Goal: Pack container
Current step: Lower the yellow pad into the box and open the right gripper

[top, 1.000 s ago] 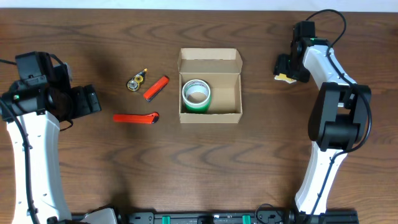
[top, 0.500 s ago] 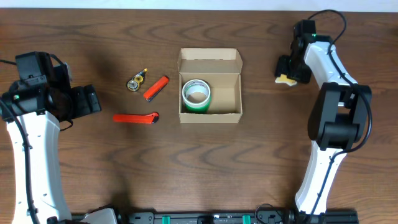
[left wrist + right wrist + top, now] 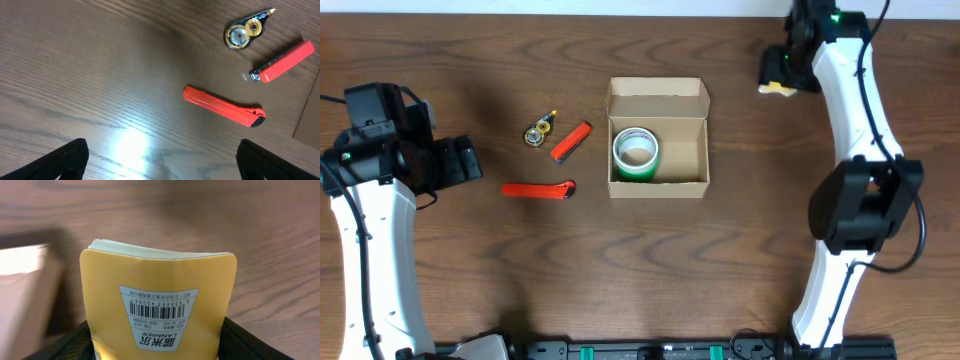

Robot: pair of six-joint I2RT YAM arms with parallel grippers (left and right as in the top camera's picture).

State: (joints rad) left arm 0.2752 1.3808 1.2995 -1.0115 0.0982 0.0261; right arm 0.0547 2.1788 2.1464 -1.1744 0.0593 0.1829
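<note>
Container (image 3: 686, 152) is sitting open on the counter (image 3: 740, 250), with a green tape roll (image 3: 636, 152) lying inside. Beyond the container's far right corner, the right gripper (image 3: 785, 72) is pinching a yellow packet (image 3: 157, 315) in its jaws. Far left of the container, the left gripper (image 3: 465, 160) is hanging with its jaws spread and empty. A red cutter (image 3: 538, 189), a small red tool (image 3: 571, 141) and a correction roller (image 3: 539, 131) are lying left of the container, not yet packed.

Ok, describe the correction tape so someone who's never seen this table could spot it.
Start at the open cardboard box. Three small items lie to its left; the correction tape is the one farthest back. It is round, black and gold with a pointed tip, while the box cutter and stapler are long and red.
</note>
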